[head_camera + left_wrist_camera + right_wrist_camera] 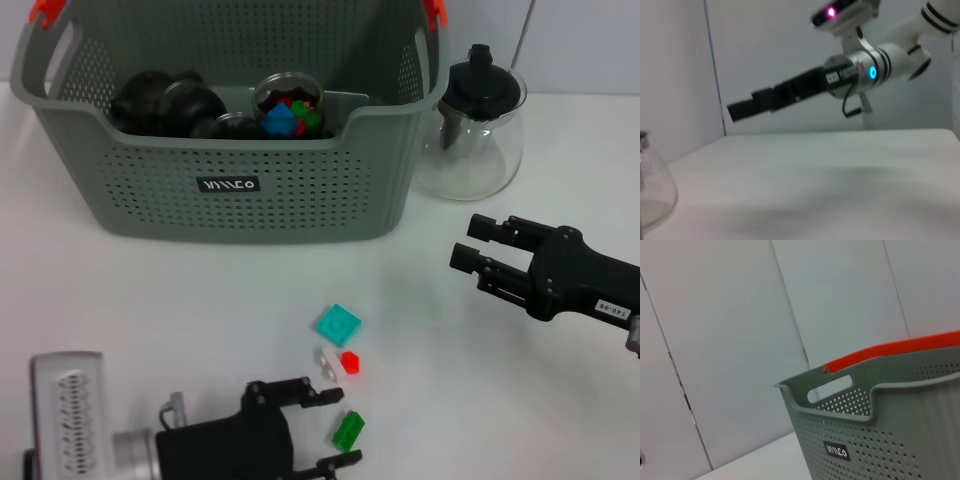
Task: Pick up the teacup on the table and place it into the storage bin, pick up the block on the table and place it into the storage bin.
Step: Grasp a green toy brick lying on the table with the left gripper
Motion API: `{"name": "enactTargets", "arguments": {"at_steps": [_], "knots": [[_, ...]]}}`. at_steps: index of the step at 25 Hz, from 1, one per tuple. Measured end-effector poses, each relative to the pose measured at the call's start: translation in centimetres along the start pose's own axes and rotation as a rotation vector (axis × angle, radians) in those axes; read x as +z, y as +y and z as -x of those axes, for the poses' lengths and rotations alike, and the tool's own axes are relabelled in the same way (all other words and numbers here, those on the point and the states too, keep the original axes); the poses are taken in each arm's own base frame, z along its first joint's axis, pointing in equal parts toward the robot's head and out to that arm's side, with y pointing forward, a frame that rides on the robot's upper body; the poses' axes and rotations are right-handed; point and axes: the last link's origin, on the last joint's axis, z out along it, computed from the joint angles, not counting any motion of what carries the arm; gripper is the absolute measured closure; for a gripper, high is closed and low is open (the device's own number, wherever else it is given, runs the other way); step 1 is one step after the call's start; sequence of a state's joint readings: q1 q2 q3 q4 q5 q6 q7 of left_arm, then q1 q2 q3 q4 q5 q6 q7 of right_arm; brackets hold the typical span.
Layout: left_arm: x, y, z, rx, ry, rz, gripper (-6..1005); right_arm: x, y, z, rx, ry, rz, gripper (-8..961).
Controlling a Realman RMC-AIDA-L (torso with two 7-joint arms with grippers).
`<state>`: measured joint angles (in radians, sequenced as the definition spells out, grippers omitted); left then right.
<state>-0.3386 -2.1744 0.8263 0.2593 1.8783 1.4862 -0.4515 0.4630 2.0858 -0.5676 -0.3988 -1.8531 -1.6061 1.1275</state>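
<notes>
A white table (130, 300) filled the head view, its matte top evenly lit — only soft, faint shadows lay on it. Behind the table rose a pale wall (725, 340) of flat panels, split by thin dark vertical seams. In the left wrist view one such seam (715, 70) ran down to the table's far edge, where two wall faces met — the surface there looked smooth and bare of marks.

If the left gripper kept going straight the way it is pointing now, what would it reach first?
Probably the green block: the left gripper, open near the table's front edge, points rightward with that block between its fingers; depth is uncertain.
</notes>
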Motion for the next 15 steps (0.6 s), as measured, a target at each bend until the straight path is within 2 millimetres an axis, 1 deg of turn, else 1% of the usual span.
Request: {"name": "enactTargets", "arguments": {"at_steps": [3, 7, 15], "knots": [[0.8, 0.2, 0.3, 0.015, -0.02, 0.009, 419, -0.1, 0.0, 0.0, 0.0, 0.001, -0.002, 395], [1.3, 0.3, 0.7, 0.035, -0.044, 0.001, 419, -0.1, 0.0, 0.0, 0.0, 0.0, -0.003, 395], [1.2, -0.3, 1.4, 0.055, -0.082, -0.047, 418, -0.1, -0.1, 0.0, 0.0, -0.003, -0.005, 395]]}}
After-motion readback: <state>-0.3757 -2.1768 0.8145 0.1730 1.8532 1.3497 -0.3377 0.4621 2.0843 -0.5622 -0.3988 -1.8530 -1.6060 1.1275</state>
